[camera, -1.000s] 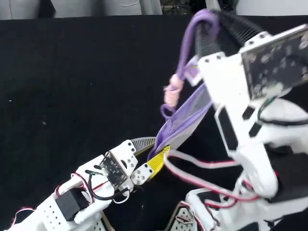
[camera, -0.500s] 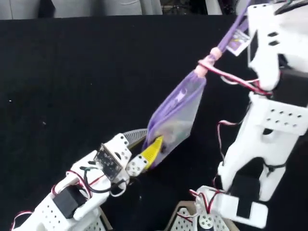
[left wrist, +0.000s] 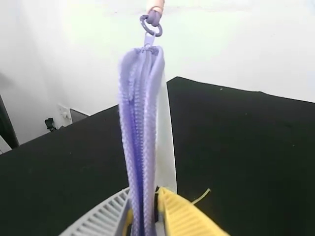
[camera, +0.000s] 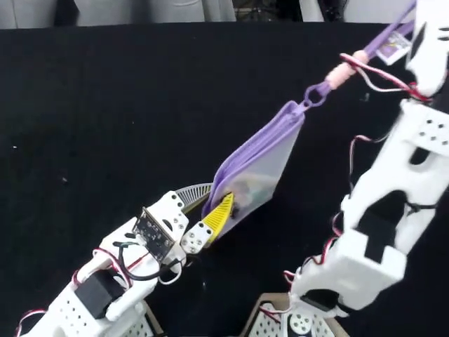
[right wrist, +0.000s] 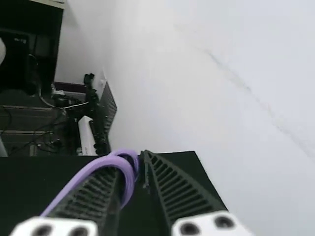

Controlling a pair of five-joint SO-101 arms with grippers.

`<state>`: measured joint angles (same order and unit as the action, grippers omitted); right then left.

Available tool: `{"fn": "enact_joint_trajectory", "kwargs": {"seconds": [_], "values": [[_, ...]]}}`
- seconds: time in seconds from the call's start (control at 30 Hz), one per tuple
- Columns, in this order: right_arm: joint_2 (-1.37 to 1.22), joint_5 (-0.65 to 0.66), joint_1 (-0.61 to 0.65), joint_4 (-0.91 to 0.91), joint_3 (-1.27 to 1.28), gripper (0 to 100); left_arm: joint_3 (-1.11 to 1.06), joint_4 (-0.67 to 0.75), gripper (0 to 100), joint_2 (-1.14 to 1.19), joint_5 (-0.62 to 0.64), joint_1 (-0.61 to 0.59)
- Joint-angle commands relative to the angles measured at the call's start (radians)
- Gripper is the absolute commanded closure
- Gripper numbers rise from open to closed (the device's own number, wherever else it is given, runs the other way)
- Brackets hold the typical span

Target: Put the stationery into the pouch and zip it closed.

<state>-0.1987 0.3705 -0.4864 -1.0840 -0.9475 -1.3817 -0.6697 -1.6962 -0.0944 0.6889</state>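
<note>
**Pouch looks zipped – pretty much at the finish line**

The pouch (camera: 256, 172) isn't lying on the table (camera: 105, 105) at all. It hangs stretched in the air over the table's right half, slanting from near the front edge up toward the far right corner.

The left gripper (camera: 210, 217) is clamped tight on the pouch's lower end, yellow jaw on one side and grey on the other. The right gripper (right wrist: 140, 158) is pinched closed on the purple strap (camera: 390, 36) up by the far right corner, with the loop sitting between its black fingers.

In the left wrist view the zipper teeth (left wrist: 140, 147) run together the whole way up to the slider, and the pull ring (camera: 313, 93) sits right at the pouch's upper end – so I'd call the zip closed. Something small and dark shows through the clear side (camera: 247, 193), probably the stationery, but I can't tell what exactly.

What's left, as I read it: set the pouch down on the table and let go with both claws.

Around it there's a pink bead (camera: 344, 70) joining ring and strap, and the right arm's red-and-white cable (camera: 382, 83) crosses close by that bead. That's the one thing I'd watch for snagging when the strap gets lowered.
</note>
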Motion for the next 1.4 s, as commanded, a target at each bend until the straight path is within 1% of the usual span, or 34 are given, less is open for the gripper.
{"fn": "enact_joint_trajectory", "kwargs": {"seconds": [0.0,0.1,0.2,0.3,0.47,0.53,0.6,0.73,0.8,0.87,0.93,1.03,1.17,1.23,1.27,1.37], "values": [[-0.053,-0.035,-0.127,0.035,-0.153,98.5,0.038,-0.02,97,-0.003,-0.002,-0.025],[-0.087,-0.089,-0.155,0.032,-0.202,98.5,0.038,-0.018,97,-0.003,-0.002,-0.025],[-0.088,-0.104,-0.133,-0.021,-0.249,98.5,0.035,-0.015,97,-0.003,-0.003,-0.027],[-0.076,-0.098,-0.051,-0.103,-0.306,98.5,0.03,-0.002,97,-0.003,0.002,-0.059],[-0.076,-0.087,0.14,-0.207,-0.375,98.4,-0.042,0.135,97,0.002,0.002,-0.188],[-0.081,-0.046,0.23,-0.232,-0.378,98.4,-0.079,0.193,97,0.005,0.003,-0.223],[-0.084,0.002,0.307,-0.258,-0.375,98.4,-0.097,0.215,97,0.006,0.003,-0.245],[-0.108,0.044,0.394,-0.273,-0.354,98.4,-0.104,0.212,96,0.006,0.003,-0.298],[-0.133,0.057,0.417,-0.262,-0.335,98.4,-0.111,0.21,91,0.006,0.003,-0.343],[-0.165,0.104,0.448,-0.255,-0.321,98.4,-0.148,0.21,84,0.006,0.012,-0.392],[-0.203,0.155,0.474,-0.255,-0.32,98.4,-0.191,0.21,78,0.006,0.06,-0.455],[-0.255,0.207,0.505,-0.255,-0.326,98.4,-0.232,0.212,78,0.0,0.091,-0.553],[-0.298,0.249,0.546,-0.258,-0.326,98.4,-0.236,0.212,78,-0.002,0.087,-0.633],[-0.311,0.267,0.565,-0.264,-0.32,98.4,-0.24,0.198,78,-0.002,0.086,-0.65],[-0.318,0.278,0.574,-0.267,-0.318,98.4,-0.239,0.167,77,-0.002,0.083,-0.65],[-0.346,0.33,0.605,-0.304,-0.321,98.3,-0.234,0.044,77,-0.002,-0.003,-0.624]]}}
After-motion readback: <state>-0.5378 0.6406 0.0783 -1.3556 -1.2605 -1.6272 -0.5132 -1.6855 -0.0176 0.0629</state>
